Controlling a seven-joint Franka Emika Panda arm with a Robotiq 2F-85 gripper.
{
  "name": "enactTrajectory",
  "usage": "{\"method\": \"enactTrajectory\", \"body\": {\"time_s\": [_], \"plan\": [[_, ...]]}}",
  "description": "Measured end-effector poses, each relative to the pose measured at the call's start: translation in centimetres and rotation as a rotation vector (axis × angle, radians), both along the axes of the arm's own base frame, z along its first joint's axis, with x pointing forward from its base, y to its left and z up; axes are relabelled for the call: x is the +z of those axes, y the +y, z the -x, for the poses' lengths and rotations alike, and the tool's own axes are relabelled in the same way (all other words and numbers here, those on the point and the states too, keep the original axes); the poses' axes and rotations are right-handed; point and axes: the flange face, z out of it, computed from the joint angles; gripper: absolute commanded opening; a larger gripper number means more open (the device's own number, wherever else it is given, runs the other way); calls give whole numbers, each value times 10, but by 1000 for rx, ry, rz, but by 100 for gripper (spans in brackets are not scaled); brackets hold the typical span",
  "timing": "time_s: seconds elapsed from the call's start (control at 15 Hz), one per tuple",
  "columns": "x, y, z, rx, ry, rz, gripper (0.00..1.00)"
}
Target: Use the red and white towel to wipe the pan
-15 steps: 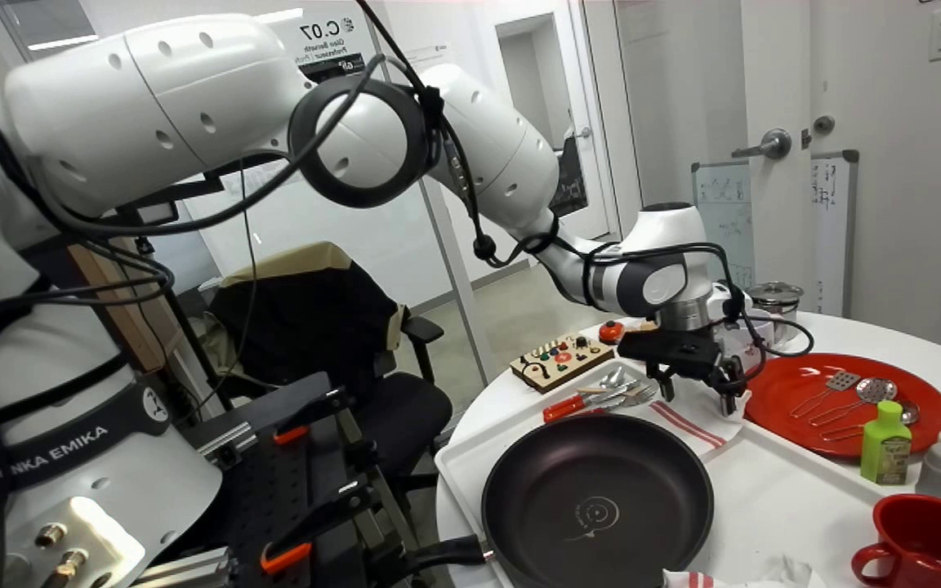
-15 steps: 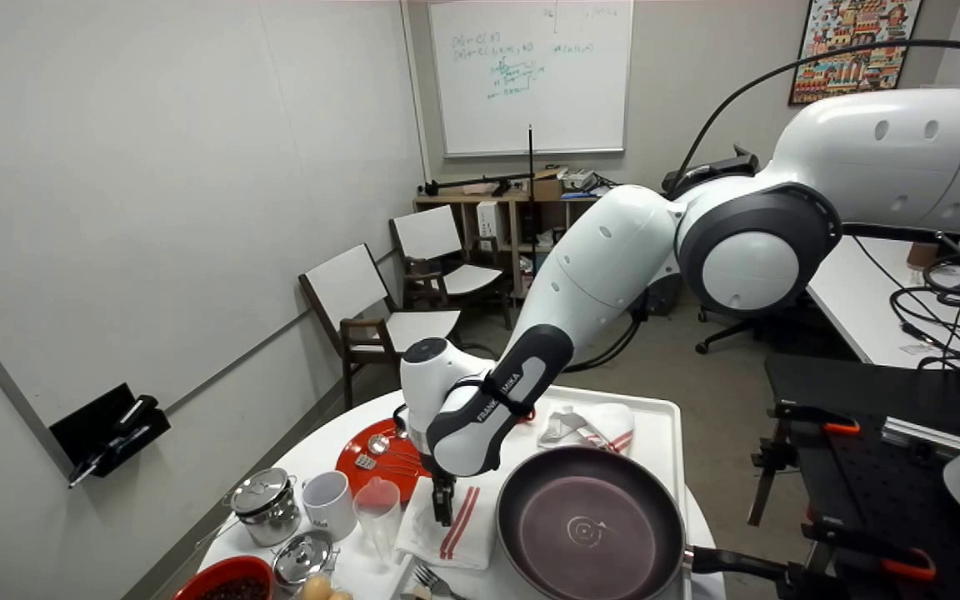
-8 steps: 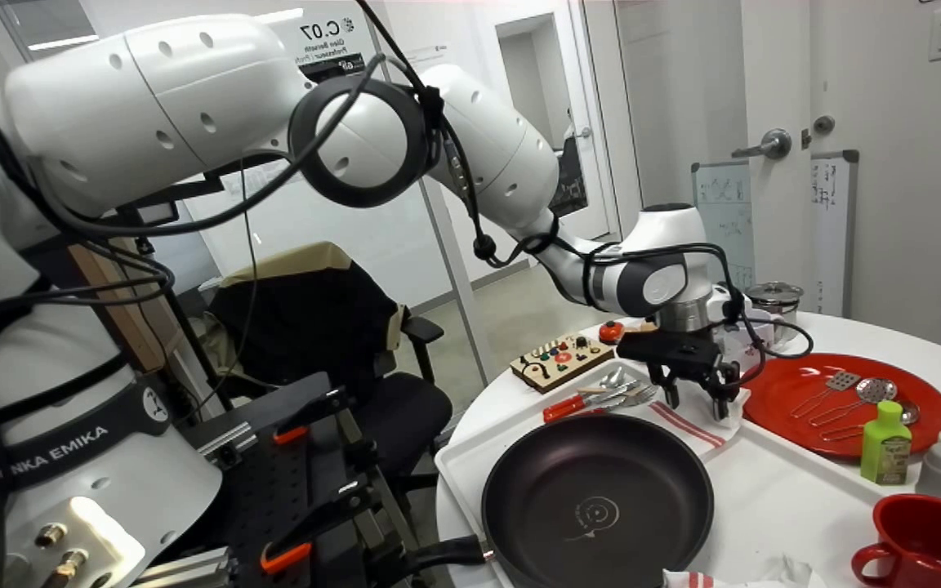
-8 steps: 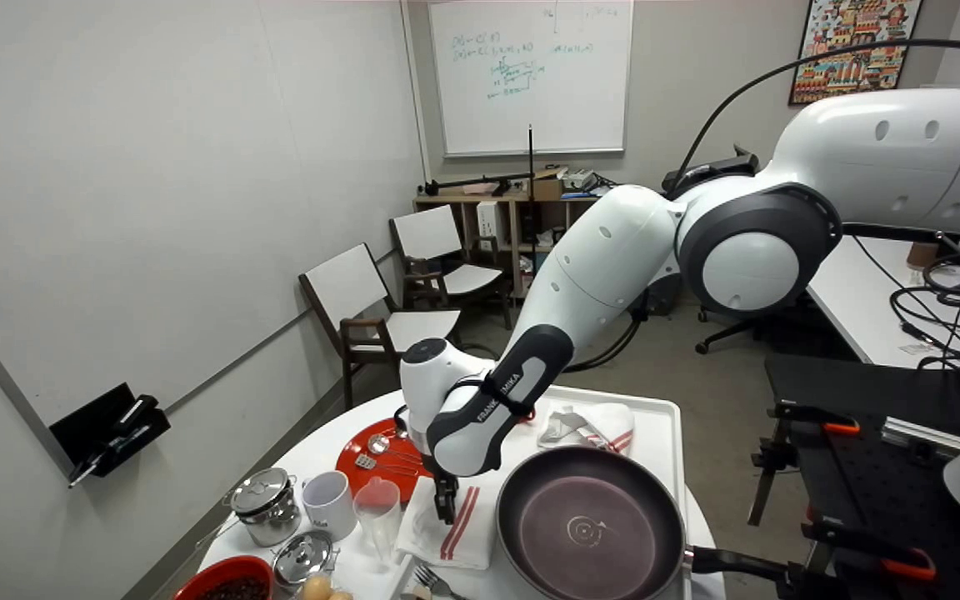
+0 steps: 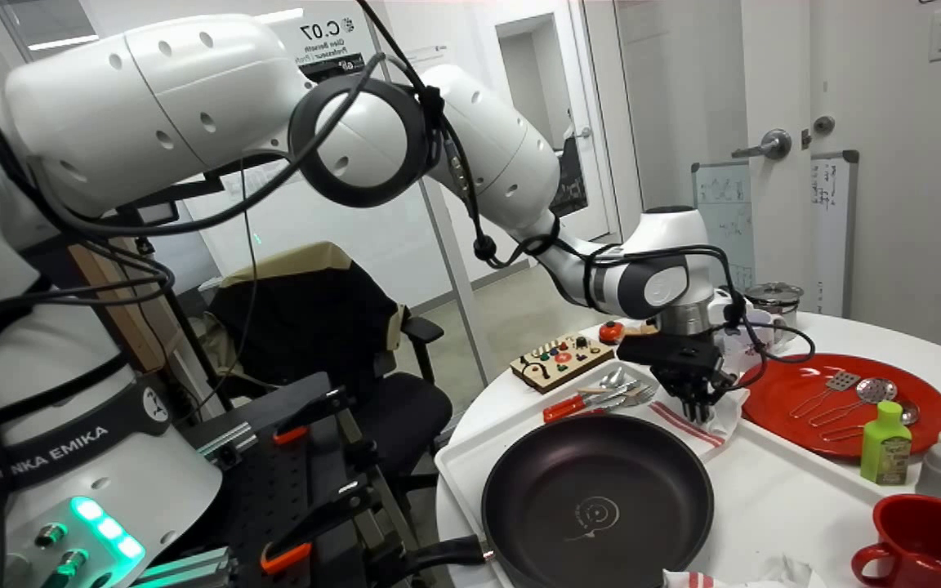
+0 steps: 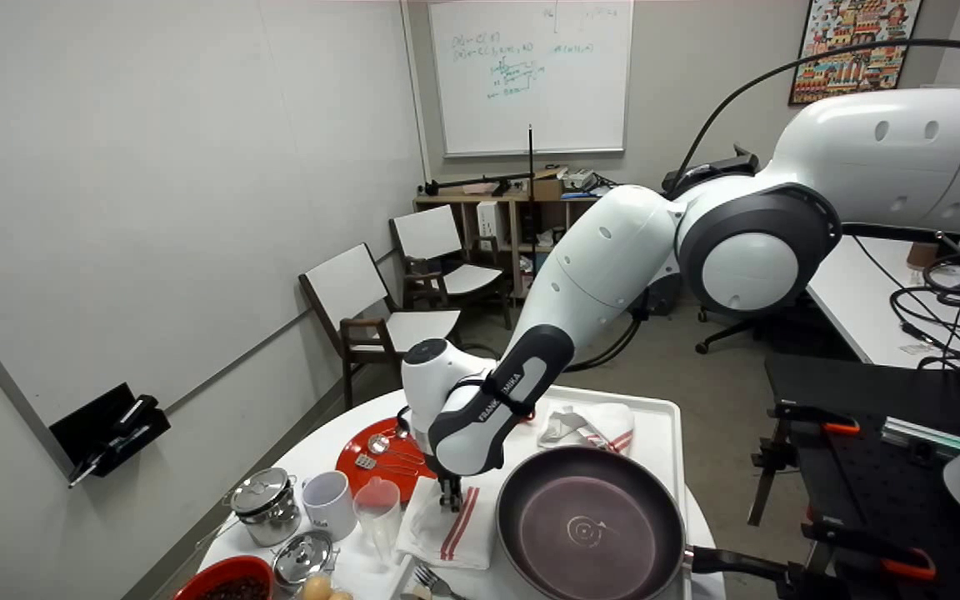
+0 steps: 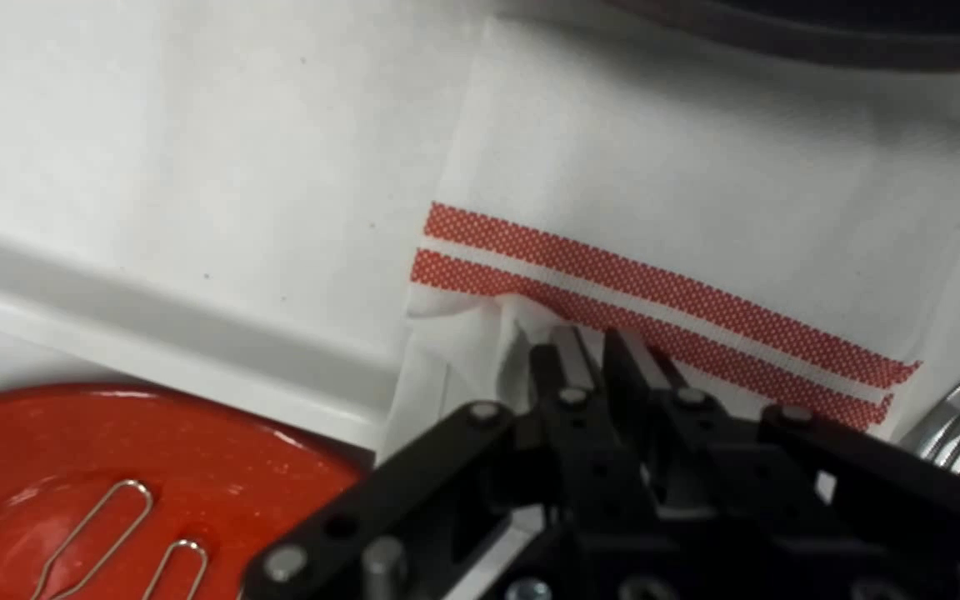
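Note:
The red and white towel point(image 7: 697, 192) lies folded on the white tray beside the pan, and it shows in both exterior views point(image 5: 728, 415) point(image 6: 430, 533). My gripper point(image 7: 590, 331) points down onto it by the red stripes, its jaws close together with a narrow gap. White cloth bunches up against one fingertip, and a little shows between the tips; whether it is pinched I cannot tell. The dark pan point(image 5: 601, 498) rests right beside the towel, bare inside, its black handle over the table edge. Only its rim point(image 7: 863, 37) enters the wrist view.
A red plate point(image 5: 773, 396) with small utensils adjoins the tray, near a green bottle point(image 5: 885, 445). Red-handled cutlery point(image 5: 568, 406) lies beyond the pan. A second striped cloth point(image 6: 613, 417) is at the pan's opposite side. A red mug point(image 5: 940, 543) stands near the front.
My gripper's jaws have come from wide apart to nearly together over the towel. The arm has hardly moved. Lights on the robot's base have turned from white to green.

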Motion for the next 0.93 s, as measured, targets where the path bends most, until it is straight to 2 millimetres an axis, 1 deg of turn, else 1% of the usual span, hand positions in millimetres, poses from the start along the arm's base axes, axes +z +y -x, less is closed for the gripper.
{"method": "enactTrajectory", "body": {"time_s": [0.53, 0.93], "plan": [[3, -2, -3, -2, -16, -1, 1], [22, -6, -12, -2, -98, -4, 1]]}}
